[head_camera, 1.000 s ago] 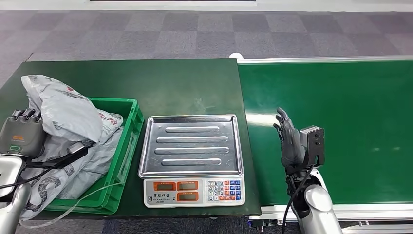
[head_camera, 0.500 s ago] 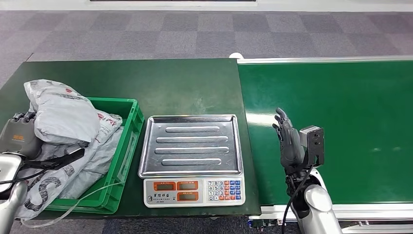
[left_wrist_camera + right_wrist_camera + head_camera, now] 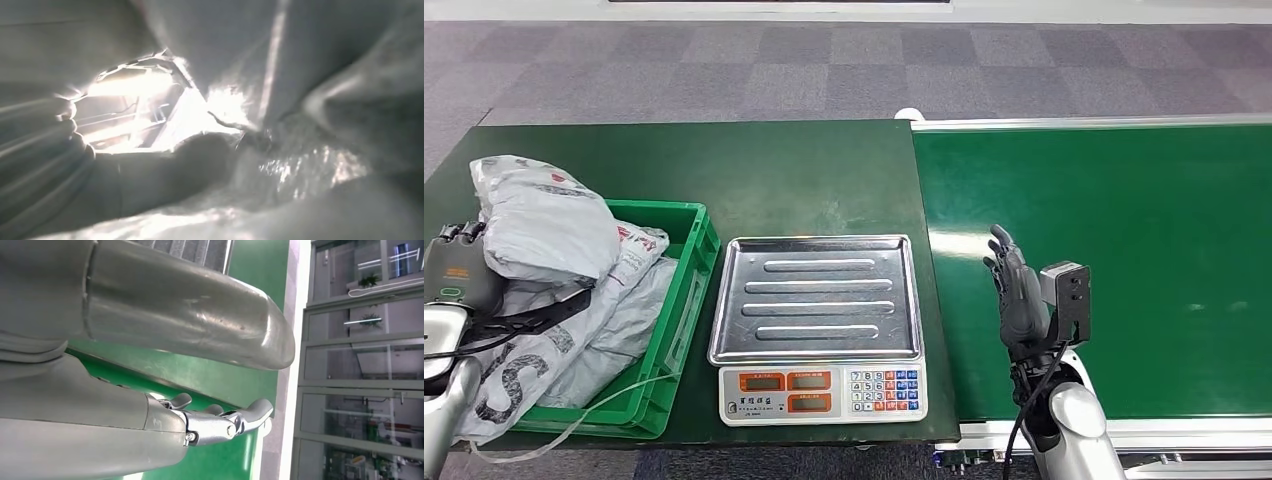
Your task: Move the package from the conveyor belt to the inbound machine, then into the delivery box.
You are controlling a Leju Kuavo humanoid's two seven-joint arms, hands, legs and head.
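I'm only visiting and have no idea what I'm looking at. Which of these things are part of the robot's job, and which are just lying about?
Part of the job:
- grey package, at the left hand
- green delivery box
- weighing machine
- conveyor belt
- right hand, fingers apart, holding nothing

Just lying about:
- other grey bags in the box
- green table

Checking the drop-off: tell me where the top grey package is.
In the head view, the grey package is far left, atop the bags piled in the green crate, against the left hand.
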